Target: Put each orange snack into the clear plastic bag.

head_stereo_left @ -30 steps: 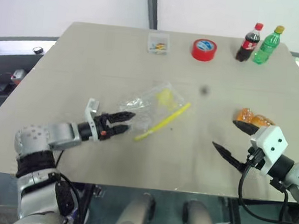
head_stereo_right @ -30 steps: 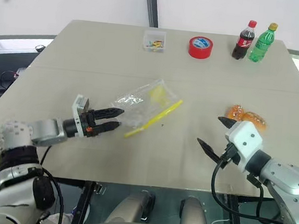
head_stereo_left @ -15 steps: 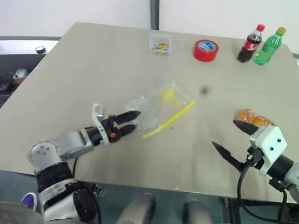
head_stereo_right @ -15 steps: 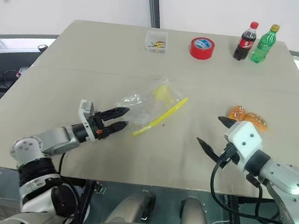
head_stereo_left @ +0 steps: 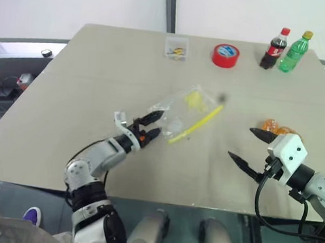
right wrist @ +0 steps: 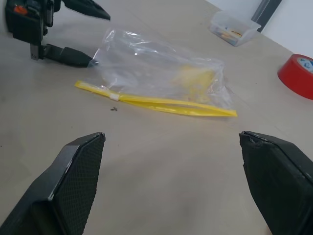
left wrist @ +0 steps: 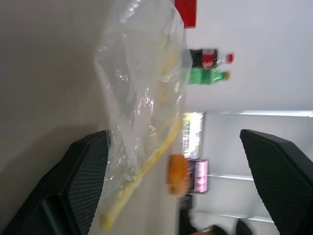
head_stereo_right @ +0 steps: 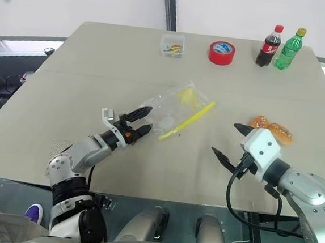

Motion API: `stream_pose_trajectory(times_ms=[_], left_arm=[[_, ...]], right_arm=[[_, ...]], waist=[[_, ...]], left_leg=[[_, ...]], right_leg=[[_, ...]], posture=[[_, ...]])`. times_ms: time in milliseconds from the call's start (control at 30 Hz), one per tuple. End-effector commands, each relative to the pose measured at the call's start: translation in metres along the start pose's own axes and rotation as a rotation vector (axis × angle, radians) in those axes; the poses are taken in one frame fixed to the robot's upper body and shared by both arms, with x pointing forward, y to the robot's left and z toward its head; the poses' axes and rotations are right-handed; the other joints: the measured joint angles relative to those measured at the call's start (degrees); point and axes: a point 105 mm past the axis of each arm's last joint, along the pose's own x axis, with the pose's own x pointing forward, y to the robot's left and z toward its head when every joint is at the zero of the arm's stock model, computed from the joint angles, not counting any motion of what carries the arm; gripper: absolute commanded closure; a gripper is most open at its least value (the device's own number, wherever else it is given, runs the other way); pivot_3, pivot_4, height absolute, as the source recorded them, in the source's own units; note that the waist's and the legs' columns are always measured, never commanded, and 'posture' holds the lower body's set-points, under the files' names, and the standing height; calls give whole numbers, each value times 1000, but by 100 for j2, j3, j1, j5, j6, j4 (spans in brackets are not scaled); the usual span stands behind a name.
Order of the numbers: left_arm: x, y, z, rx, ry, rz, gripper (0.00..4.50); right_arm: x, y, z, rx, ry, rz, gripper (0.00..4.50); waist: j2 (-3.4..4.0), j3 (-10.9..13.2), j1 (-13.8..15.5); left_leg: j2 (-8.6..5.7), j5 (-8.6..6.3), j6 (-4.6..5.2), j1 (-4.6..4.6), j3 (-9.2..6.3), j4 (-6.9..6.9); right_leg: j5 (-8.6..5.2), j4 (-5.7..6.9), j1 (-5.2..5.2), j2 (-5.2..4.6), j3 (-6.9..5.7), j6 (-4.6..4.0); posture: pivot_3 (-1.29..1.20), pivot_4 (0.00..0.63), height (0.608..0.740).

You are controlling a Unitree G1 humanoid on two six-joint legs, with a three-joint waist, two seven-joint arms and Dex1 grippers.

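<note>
Right now your two orange snacks (head_stereo_right: 271, 129) lie side by side, touching each other, on the table (head_stereo_right: 69, 79) toward its right side, just beyond your right hand (head_stereo_right: 232, 142), whose two black fingers are spread wide with nothing between them. Well apart from them, near the middle of the table, lies the clear plastic bag (head_stereo_right: 172, 110), crinkled and flat, with its yellow strip (head_stereo_right: 187, 121) along the edge facing the snacks and a pale yellow patch showing through the film. Your left hand (head_stereo_right: 138, 121) sits at the bag's near left corner, fingers wide apart; whether they touch the film you cannot tell. Along the far edge stand a small clear box (head_stereo_right: 172, 44) of coloured bits, a red tape roll (head_stereo_right: 222, 52), a cola bottle (head_stereo_right: 270, 45) and a green bottle (head_stereo_right: 288, 48).
</note>
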Motion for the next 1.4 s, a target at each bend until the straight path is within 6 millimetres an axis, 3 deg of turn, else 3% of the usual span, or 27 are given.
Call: stream_pose_trajectory(times_ms=[33,67,100,200,267,300,333,367,500,667,1000,1067,1333,1400], left_arm=[[13,-6,6,-146,-91,-22,25],[16,-1,12,-263,-128,-7,25],[18,-3,12,-214,-106,-1,25],[17,-13,-4,224,54,49,25],[26,-16,27,-189,-147,-23,25],[28,-10,22,-178,-112,-4,25],[29,-9,12,-7,-35,34,25],[29,-5,3,28,15,47,25],[34,-1,12,-208,-11,3,25],[38,13,10,-96,71,59,25],[66,8,23,-132,121,4,25],[71,11,23,-152,119,9,573],[80,4,20,-212,157,-24,4048],[80,0,21,-223,161,-42,4455]], right_arm=[[0,1,11,-30,-40,-6,1],[0,1,11,-31,-40,-7,1],[0,1,11,-31,-40,-8,1],[0,1,11,-29,-40,-12,1],[0,2,12,-31,-40,-12,1],[0,2,12,-32,-40,-13,1],[0,2,12,-32,-41,-14,1],[0,2,13,-29,-43,-17,1],[1,3,13,-32,-43,-23,1],[2,3,14,-35,-46,-31,1],[4,4,14,-39,-50,-53,1],[4,4,13,-39,-51,-56,0],[5,8,12,-39,-54,-71,0],[6,9,12,-55,-59,-77,0]], waist=[[2,-1,26],[1,-1,46],[-9,4,70],[-19,8,25],[3,-4,31],[5,-7,58],[-9,-1,56],[-20,6,40],[-14,2,47],[-11,-1,37],[-10,-2,40],[-10,-2,36],[3,-11,38],[6,-16,40]], left_leg=[[-2,0,1,0,0,0],[-2,0,2,0,0,0],[-1,-2,5,-1,-3,3],[4,-10,13,-11,-14,12],[4,-3,-2,-7,-2,3],[2,-3,1,-4,-1,3],[2,-10,10,-4,-3,12],[2,-10,11,-7,-5,14],[2,-10,9,-9,-1,12],[1,-10,10,-3,-3,12],[-2,-15,19,0,-10,15],[-3,-14,18,-1,-11,15],[-5,-15,20,0,-16,14],[-5,-16,20,0,-16,15]], right_leg=[[0,-1,0,-1,1,0],[0,-2,0,-2,2,0],[0,-4,0,-4,0,0],[0,-3,0,4,-17,0],[0,1,-5,11,-4,-2],[0,-2,-3,4,2,-1],[0,-5,-4,-2,-1,0],[0,-5,-2,1,-7,0],[0,-6,-4,4,0,0],[0,-3,-3,7,-5,0],[0,-2,3,8,-13,1],[0,-2,3,7,-14,1],[-1,0,3,3,-18,3],[-1,0,4,2,-19,3]], posture=[[0,150,740],[0,150,740],[0,150,740],[0,150,740],[0,150,740],[0,150,740],[0,150,740],[0,150,740],[0,150,740],[0,150,740],[0,150,740],[0,150,740],[0,150,740],[0,150,740]])
